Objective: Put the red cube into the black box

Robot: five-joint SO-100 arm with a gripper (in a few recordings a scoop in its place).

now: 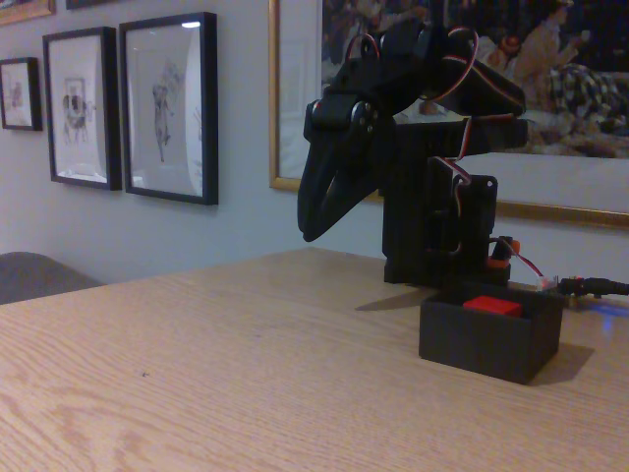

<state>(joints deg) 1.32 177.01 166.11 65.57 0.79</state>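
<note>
Red cube [492, 305] sits inside black box [489, 340] near table [246, 374] edge; jaws raised left, nearly closed, empty.

Dim, warm indoor light — soft focus throughout, glare on the picture glass [187, 25], shadows faint.

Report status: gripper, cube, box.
Gripper hanging above the table, left of black box, empty. Red cube inside box. Nothing in the way.
</note>
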